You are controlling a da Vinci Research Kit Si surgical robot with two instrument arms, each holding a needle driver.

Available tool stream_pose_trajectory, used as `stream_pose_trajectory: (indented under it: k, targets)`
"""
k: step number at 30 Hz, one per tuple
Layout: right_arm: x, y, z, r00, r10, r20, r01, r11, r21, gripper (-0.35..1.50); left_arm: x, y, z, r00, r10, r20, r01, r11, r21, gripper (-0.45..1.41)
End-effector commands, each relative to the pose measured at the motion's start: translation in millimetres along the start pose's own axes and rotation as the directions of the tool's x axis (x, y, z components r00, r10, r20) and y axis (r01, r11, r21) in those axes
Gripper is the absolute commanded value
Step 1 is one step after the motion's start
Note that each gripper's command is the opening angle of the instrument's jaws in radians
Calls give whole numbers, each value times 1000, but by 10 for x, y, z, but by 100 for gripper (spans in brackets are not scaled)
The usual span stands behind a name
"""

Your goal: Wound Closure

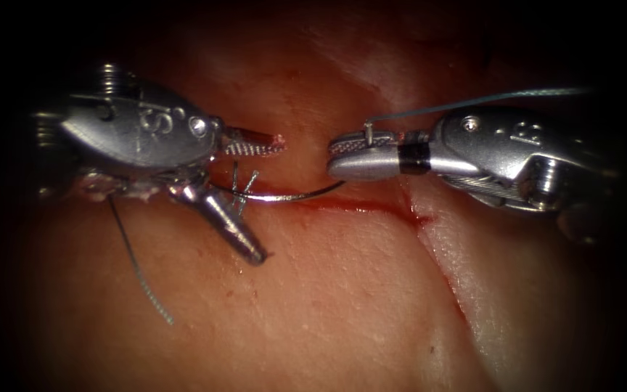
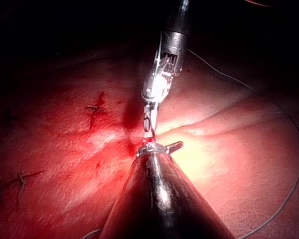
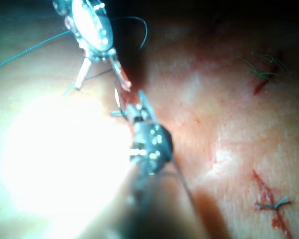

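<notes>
In the endoscope view my left tool (image 1: pixel 270 199) comes in from the left with its jaws spread wide and nothing gripped. The curved needle (image 1: pixel 284 194) reaches between those jaws. One end is by the jaw hinge; the other is held by my right tool (image 1: pixel 335 160). That tool's jaws are shut on the needle near its thread (image 1: pixel 473 100), which runs off up and right. The red cut (image 1: pixel 371 208) runs just below the needle. The left wrist view has the right tool (image 2: pixel 162 79) above the left jaws (image 2: pixel 159 147). The right wrist view has the left tool's jaws (image 3: pixel 102 77) open.
A tied stitch with short cut ends (image 1: pixel 242 181) stands beside the needle. A loose thread tail (image 1: pixel 139 272) lies on the left. The cut bends down to the right (image 1: pixel 451 290). Older stitches (image 2: pixel 96 107) (image 3: pixel 274 204) mark the tissue nearby.
</notes>
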Motion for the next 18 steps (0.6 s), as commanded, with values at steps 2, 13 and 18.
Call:
stream_pose_trajectory:
  k: [2,13,18]
  targets:
    - [3,-2,7,996,-88,32,87,996,30,-35,-8,-11,10,997,-7,71,5,1000,27,71]
    - [11,-24,20,945,-321,58,310,939,151,-35,-9,-23,29,987,-50,150,56,998,-37,59]
    - [15,-29,24,921,-386,46,374,912,168,-35,-19,-20,43,977,-70,200,87,993,-82,47]
